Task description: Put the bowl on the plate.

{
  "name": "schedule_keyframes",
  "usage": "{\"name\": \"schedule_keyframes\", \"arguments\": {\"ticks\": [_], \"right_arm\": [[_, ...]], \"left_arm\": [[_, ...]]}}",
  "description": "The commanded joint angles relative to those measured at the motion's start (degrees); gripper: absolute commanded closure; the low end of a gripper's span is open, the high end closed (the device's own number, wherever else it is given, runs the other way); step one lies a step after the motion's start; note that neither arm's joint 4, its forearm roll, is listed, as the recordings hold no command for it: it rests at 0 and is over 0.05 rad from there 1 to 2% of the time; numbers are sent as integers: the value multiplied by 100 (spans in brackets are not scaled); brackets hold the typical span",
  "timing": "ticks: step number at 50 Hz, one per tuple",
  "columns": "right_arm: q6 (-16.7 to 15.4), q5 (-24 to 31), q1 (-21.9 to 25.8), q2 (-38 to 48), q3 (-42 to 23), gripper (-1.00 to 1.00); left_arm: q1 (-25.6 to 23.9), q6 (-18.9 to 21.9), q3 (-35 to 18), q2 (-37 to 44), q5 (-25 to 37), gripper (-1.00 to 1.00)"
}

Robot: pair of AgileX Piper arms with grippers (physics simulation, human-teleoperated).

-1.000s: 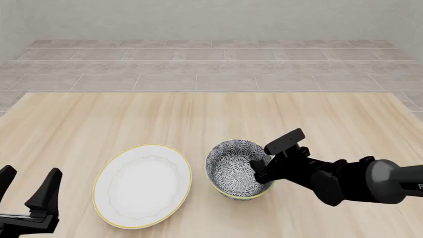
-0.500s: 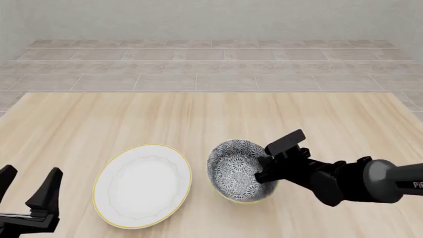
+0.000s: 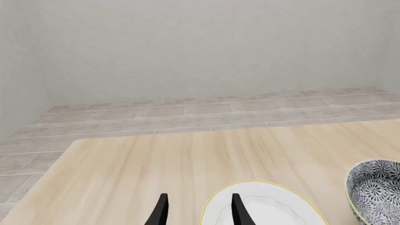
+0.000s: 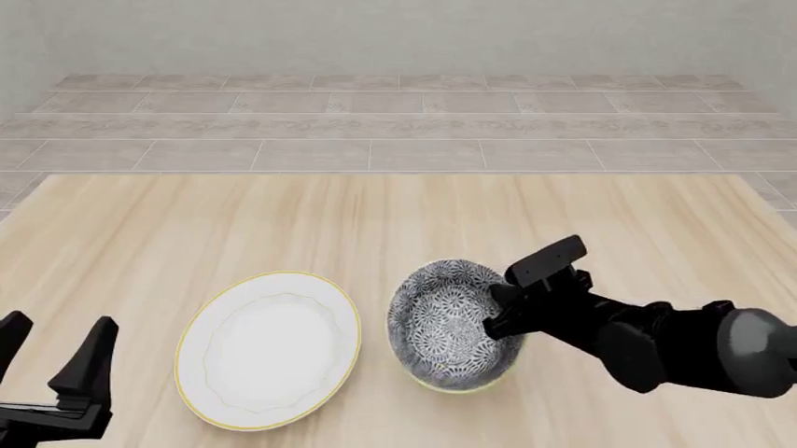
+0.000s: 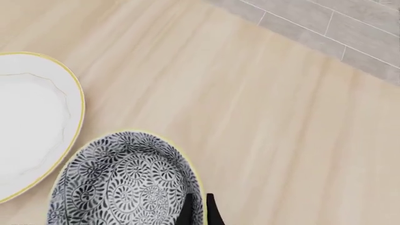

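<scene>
The right gripper [image 4: 498, 313] pinched the rim of the deep blue-and-white floral ceramic bowl [image 4: 449, 325] beside the wide white plate [image 4: 268, 348]; that thin grip might slip, while the left gripper [image 4: 50, 359] gaped empty

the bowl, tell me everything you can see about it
The bowl is deep, round and looks ceramic, covered on the inside in a dense dark blue-and-white floral pattern with a pale yellowish rim and outside. It looks tilted, its opening facing the camera in the front view, just right of the plate and not on it. The right gripper pinches its right-hand wall, one finger inside and one outside. Whether its base is touching the table cannot be told.
</scene>
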Motion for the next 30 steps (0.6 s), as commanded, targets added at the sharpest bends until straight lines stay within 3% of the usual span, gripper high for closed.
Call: {"name": "schedule_keyframes", "arguments": {"ticks": [1, 8, 21, 30], "right_arm": [[28, 416, 3, -503, -127, 100], [170, 816, 16, -822, -394, 100], [11, 1489, -57, -1223, -909, 100], [108, 1853, 26, -1259, -1304, 100]], "left_arm": [[-8, 2, 1, -3, -1, -100], [-5, 6, 1, 15, -24, -100], [-15, 1, 4, -58, 31, -100], [-20, -4, -2, -155, 134, -100]]}}
